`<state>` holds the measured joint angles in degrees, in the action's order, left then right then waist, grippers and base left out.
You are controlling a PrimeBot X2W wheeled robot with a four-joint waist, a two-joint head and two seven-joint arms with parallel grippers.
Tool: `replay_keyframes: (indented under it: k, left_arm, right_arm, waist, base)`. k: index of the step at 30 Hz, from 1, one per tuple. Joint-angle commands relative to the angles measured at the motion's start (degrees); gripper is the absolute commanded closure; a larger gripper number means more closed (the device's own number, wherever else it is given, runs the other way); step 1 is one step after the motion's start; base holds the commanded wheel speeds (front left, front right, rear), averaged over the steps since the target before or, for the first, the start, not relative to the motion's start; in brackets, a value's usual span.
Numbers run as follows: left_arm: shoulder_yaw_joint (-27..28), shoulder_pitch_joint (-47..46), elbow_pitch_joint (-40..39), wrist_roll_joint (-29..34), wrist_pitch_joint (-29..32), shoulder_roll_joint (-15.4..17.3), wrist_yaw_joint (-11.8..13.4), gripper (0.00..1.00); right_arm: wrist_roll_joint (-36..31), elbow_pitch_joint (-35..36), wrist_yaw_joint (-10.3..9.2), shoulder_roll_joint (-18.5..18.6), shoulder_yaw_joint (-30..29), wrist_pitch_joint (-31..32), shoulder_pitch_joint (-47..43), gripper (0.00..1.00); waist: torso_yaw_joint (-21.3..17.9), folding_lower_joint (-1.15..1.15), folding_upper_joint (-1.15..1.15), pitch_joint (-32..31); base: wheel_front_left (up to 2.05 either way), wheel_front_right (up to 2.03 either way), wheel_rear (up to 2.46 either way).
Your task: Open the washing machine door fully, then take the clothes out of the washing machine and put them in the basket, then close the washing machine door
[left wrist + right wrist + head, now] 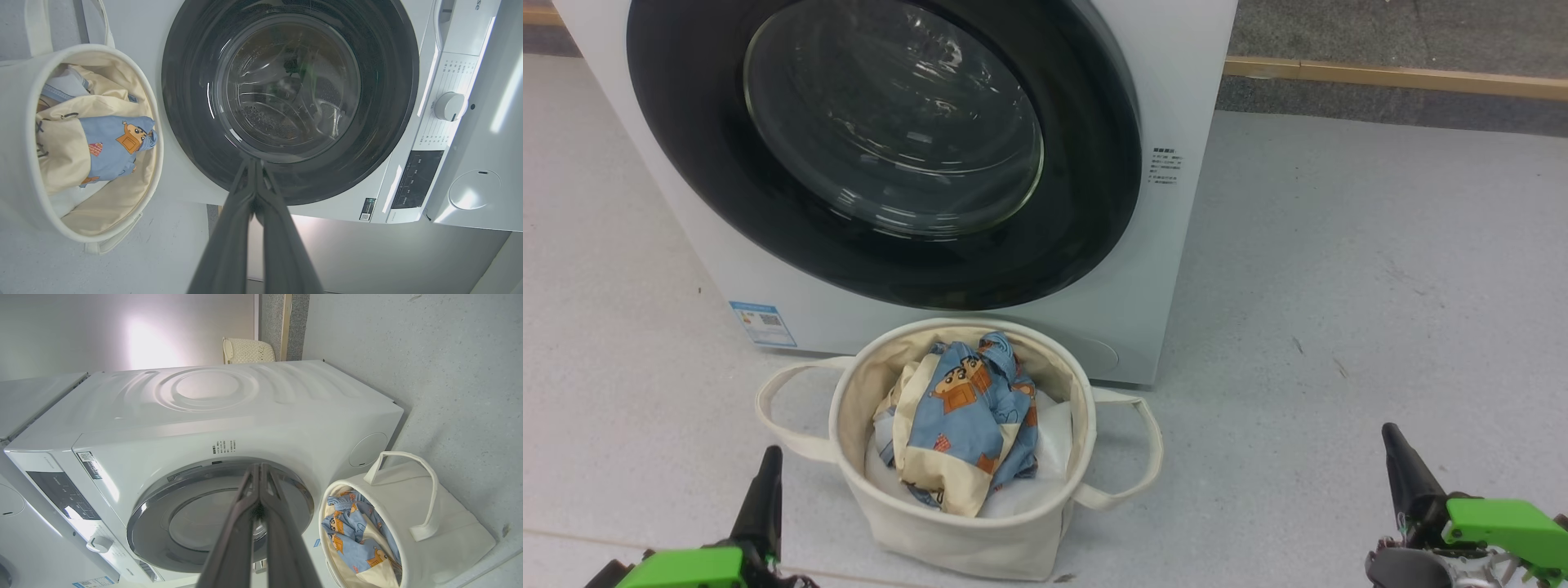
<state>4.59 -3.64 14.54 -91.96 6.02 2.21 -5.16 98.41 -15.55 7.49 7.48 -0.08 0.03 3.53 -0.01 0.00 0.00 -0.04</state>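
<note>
- Left gripper [766, 469] sits nearest, at near left, fingers clenched together with nothing in them. Right gripper [1395, 449] at near right is the same: clenched, empty.
- Where are the task things?
- Clothes [960, 408] lie in the basket [837, 408]. It stands on the floor [1339, 286] between the two grippers, nearer the left one, just in front of the washing machine [1176, 98].
- And the door?
- Washing machine door [678, 163] lies far of both sets of fingers, ahead and somewhat left, so the left arm is nearer. It sits flush against the front in the right wrist view, so I judge it closed. It's round, so no long axis. I can't tell the hinge side.
- How do the clothes look?
- Light blue fabric with orange-brown bears and a cream panel. Crumpled heap, long axis running near to far, on top of white padding [1054, 433]. Drum [261, 118] looks bare through the glass.
- Which step?
- My guess is all three parts are done and nothing is left to grasp. I can't tell if the latch is seated.
</note>
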Motion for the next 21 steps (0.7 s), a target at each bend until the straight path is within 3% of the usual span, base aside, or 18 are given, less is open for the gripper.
replay_keyframes:
  k: [1, 21]
  left_arm:
    - [2.0, -2.7, -2.1, -0.2, 0.5, 0.7, -0.6, 1.00]
    - [2.0, -2.7, -2.1, -0.2, 0.5, 0.7, -0.6, 1.00]
  right_arm:
    - [0.2, 1.7, 0.00, 1.0, 1.0, 0.5, 2.9, 1.00]
    - [0.3, 1.7, 0.00, 1.1, 1.2, 0.4, 2.9, 1.00]
  waist:
    - [0.0, 0.00, 0.00, 0.0]
    - [0.0, 0.00, 0.00, 0.0]
  base:
    - [0.00, 0.00, 0.00]
    - [0.00, 0.00, 0.00]
